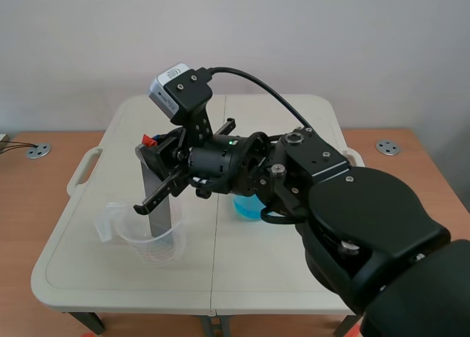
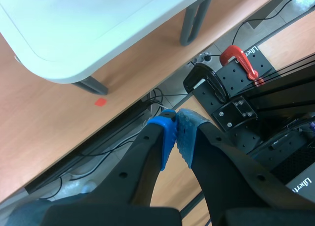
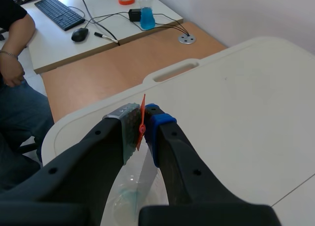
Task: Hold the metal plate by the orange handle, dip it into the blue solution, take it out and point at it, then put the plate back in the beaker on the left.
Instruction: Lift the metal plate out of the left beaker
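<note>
Scene view: reaching across from the frame's right, the right gripper (image 1: 153, 152) clamps the orange handle (image 1: 148, 140), keeping the metal plate (image 1: 158, 205) upright inside the clear beaker (image 1: 150, 241) at lower left of the surface (image 1: 257, 278). The blue solution (image 1: 246, 208) sits mid-frame, behind the arm. Left wrist view: the left gripper (image 2: 176, 130), clenched on nothing, hangs off the surface, apparently parked clear.
</note>
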Controlling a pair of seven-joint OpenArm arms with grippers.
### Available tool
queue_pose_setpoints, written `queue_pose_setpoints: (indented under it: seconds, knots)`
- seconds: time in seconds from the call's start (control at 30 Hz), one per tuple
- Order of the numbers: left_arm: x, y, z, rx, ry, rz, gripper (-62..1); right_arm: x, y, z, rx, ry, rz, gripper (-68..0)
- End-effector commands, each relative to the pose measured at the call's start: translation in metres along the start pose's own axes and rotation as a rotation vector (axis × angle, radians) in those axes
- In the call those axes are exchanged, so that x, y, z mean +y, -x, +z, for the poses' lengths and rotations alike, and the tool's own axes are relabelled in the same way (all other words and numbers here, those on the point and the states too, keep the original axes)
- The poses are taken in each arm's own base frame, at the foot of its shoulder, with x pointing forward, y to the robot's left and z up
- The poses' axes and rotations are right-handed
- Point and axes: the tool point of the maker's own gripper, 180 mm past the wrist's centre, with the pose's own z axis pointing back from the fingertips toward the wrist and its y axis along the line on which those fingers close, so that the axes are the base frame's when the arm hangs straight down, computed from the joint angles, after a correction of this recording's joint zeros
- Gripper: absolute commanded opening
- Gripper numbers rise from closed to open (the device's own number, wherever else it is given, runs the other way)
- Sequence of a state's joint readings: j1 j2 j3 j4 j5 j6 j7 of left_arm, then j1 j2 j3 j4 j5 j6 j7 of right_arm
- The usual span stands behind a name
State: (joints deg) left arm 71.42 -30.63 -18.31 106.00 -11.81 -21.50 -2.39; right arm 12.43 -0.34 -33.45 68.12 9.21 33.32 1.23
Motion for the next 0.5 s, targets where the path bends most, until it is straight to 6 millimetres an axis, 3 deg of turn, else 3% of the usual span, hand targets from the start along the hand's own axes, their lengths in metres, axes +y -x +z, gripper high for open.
queue_pose_setpoints:
  seconds: [0.0, 0.47]
  knots:
    - [0.000, -0.007, 0.000, -0.026, 0.003, -0.001, -59.2, -0.001, -0.013, -0.002, -0.027, -0.006, 0.024, -66.4]
    - [0.000, -0.007, 0.000, -0.026, 0.003, -0.001, -59.2, 0.024, -0.017, 0.000, -0.052, -0.145, 0.025, -66.4]
